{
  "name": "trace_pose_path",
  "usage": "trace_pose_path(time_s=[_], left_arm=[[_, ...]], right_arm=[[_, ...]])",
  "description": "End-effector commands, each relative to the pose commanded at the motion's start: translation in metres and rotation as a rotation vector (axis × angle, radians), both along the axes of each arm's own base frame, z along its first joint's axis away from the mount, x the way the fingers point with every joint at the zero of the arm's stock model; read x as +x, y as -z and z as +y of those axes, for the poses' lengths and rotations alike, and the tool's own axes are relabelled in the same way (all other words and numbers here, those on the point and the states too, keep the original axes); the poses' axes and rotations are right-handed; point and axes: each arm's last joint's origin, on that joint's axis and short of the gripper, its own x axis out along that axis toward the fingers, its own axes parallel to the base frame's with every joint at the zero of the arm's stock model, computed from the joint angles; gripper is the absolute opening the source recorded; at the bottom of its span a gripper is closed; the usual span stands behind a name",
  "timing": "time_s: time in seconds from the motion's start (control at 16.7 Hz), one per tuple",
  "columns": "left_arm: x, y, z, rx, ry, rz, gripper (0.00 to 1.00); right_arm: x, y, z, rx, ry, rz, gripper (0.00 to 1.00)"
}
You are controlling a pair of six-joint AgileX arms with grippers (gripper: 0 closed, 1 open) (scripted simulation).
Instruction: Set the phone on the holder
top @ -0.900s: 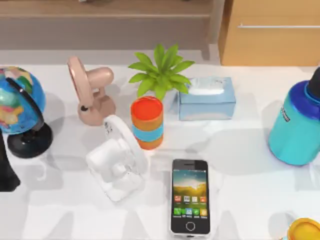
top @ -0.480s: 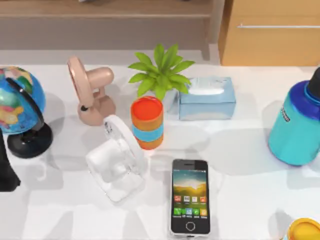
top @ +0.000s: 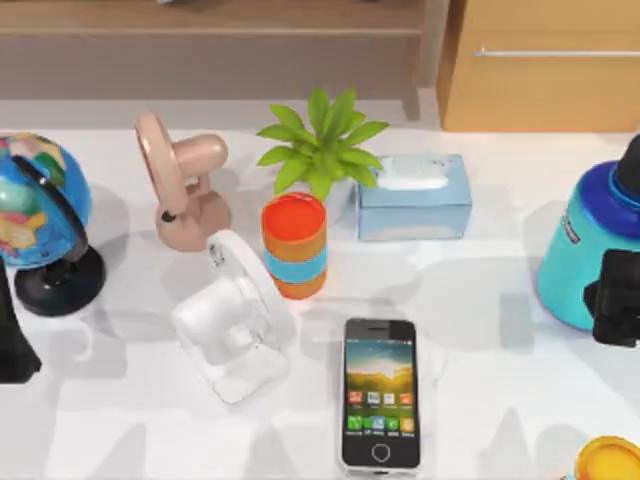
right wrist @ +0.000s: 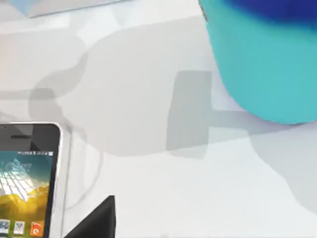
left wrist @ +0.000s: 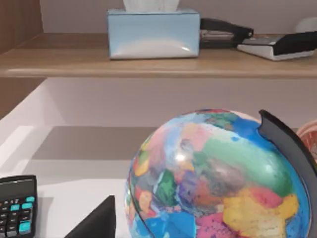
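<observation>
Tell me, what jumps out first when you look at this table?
The colourful globe at the table's left edge grabs the eye, and so does the big teal bottle at the right edge. In the front middle lies the phone, flat with its bright green-and-orange screen up, and just behind it stands an orange-and-blue striped cup.

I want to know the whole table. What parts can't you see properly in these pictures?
- Right gripper: cut off by the top view's right edge, fingers only partly seen.
- Left arm: cut by the left edge.
- Yellow thing: cut by the corner.
- Phone: half outside the right wrist view.
- Phone icons: too small to read.
</observation>
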Motion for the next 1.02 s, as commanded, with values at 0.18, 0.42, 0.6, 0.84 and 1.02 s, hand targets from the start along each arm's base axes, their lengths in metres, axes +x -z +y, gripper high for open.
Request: trace_pose_path(time_s=[0.18, 0.42, 0.6, 0.84, 1.02], left_arm=[[0.0, 0.0, 0.0, 0.0, 0.0, 0.0, 1.0], [0.0, 0.0, 0.0, 0.0, 0.0, 0.0, 1.0], [0.0, 0.0, 0.0, 0.0, 0.0, 0.0, 1.0], [0.0, 0.0, 0.0, 0.0, 0.0, 0.0, 1.0], [0.0, 0.0, 0.0, 0.0, 0.0, 0.0, 1.0]], right_arm=[[0.032, 0.005, 0.047, -0.066, -0.008, 0.272, 1.0], [0.057, 0.024, 0.121, -0.17, -0.014, 0.464, 1.0], [0.061, 0.041, 0.174, -0.222, -0.018, 0.517, 1.0], [0.062, 0.055, 0.215, -0.234, -0.019, 0.516, 1.0], [0.062, 0.055, 0.217, -0.231, -0.018, 0.512, 1.0]])
